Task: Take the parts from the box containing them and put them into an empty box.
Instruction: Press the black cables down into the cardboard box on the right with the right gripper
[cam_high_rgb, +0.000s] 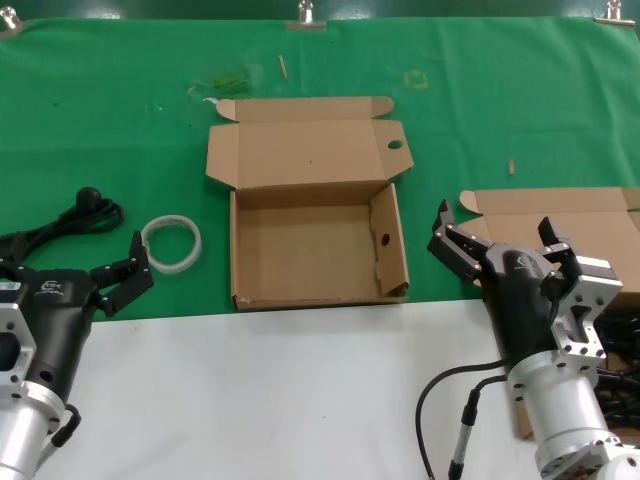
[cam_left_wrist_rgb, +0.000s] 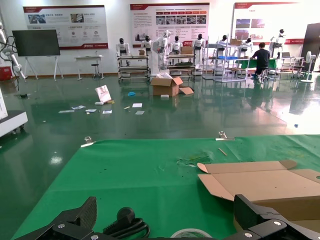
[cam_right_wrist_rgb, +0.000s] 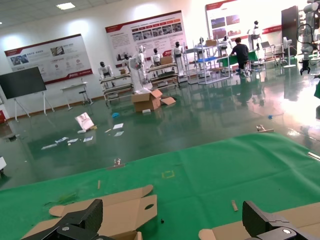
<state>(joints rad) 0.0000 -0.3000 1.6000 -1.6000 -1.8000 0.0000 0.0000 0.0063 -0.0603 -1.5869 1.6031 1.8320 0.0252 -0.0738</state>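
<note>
The empty box (cam_high_rgb: 300, 250) stands open at the table's middle, its lid back and a round hole in its side tab (cam_high_rgb: 395, 144). It also shows in the left wrist view (cam_left_wrist_rgb: 260, 184) and the right wrist view (cam_right_wrist_rgb: 112, 212). The box containing the parts (cam_high_rgb: 560, 215) is at the right edge, mostly behind my right arm, and its lid shows in the right wrist view (cam_right_wrist_rgb: 300, 217). Black cords (cam_high_rgb: 622, 335) show dimly inside it. My right gripper (cam_high_rgb: 498, 237) is open and empty over the left part of that box's lid. My left gripper (cam_high_rgb: 65, 265) is open and empty at the left.
A black cord with a round knob end (cam_high_rgb: 90, 210) and a white ring of tubing (cam_high_rgb: 172, 242) lie on the green cloth (cam_high_rgb: 120, 120) just beyond my left gripper. The near table strip is white (cam_high_rgb: 300, 390). Small scraps lie at the far edge.
</note>
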